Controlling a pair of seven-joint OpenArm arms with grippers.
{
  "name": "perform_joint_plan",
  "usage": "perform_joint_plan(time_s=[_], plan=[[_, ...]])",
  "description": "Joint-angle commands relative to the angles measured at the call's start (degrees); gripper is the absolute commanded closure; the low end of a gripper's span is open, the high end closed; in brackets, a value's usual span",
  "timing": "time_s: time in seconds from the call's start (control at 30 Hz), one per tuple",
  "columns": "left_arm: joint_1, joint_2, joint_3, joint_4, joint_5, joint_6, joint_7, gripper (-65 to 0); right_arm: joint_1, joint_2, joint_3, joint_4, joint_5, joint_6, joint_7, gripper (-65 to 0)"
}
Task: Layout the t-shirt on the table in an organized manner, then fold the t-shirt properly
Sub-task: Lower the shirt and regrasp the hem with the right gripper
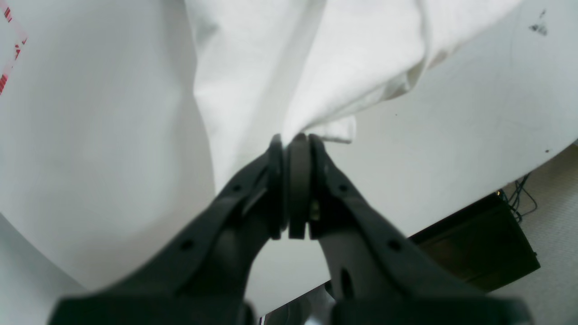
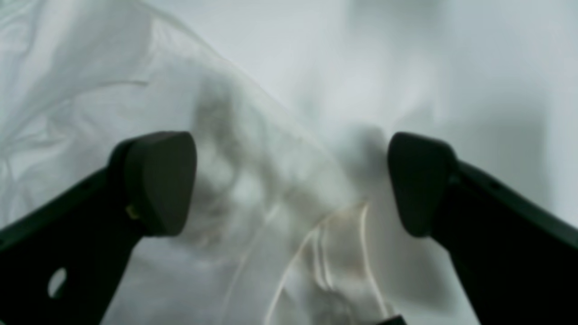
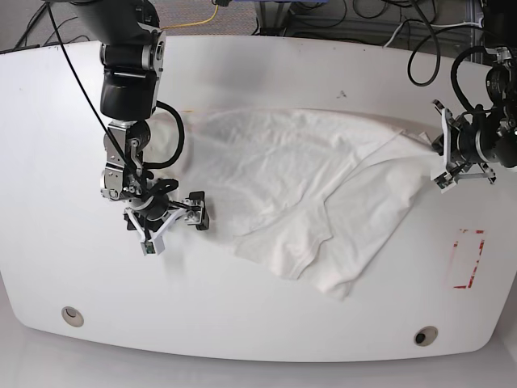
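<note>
The white short-sleeved cloth t-shirt [image 3: 307, 190] lies across the middle and right of the large white smooth table [image 3: 266, 323], rumpled, with one layer folded over another and no print showing — it looks to be face down or turned under. It is thin, limp cloth: light to lift, but it will sag, drape and slide on the slick tabletop rather than hold any shape, so it probably needs tension from two points at once. Hems, sleeve ends and corners seem the surest places to pinch, since a doubled edge gives the pads something to bite.

The left gripper [image 1: 295, 137] has its dark fingers pressed together on a bunched corner of the shirt at the garment's far right edge, pulling that end out toward the table's side. The right gripper [image 2: 291, 183] has its fingers spread wide apart, holding nothing; in its wrist view a blurred hem and loose fold lie just below and between the pads, at the shirt's left edge.

A red tape rectangle [image 3: 467, 259] marks the table right of the shirt, apart from it.
</note>
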State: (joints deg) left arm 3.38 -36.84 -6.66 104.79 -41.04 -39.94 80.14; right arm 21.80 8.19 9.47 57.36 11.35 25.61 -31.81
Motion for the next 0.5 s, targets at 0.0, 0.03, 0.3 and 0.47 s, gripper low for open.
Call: perform_joint_plan(time_s=[0.0,0.03,0.3,0.47], plan=[[-1.0,-1.3,-0.6,0.7,-0.2,-0.1,-0.1,-0.3,0.7,0.6,-0.5,0.7,0.5,0.2,0.5,-65.0],[-1.0,-1.3,-0.6,0.7,-0.2,-0.1,-0.1,-0.3,0.4,0.5,-0.5,1.0,0.5,0.2,0.5,-65.0],[-1.0,-1.2,-0.6,0.7,-0.2,-0.1,-0.1,-0.3,-1.5,0.3,-2.9,3.0,0.6,3.5,0.5,-65.0],[-1.0,-1.2,-0.6,0.7,-0.2,-0.1,-0.1,-0.1,-1.9,0.3,-4.3,3.0,0.6,5.6,0.5,-60.1]])
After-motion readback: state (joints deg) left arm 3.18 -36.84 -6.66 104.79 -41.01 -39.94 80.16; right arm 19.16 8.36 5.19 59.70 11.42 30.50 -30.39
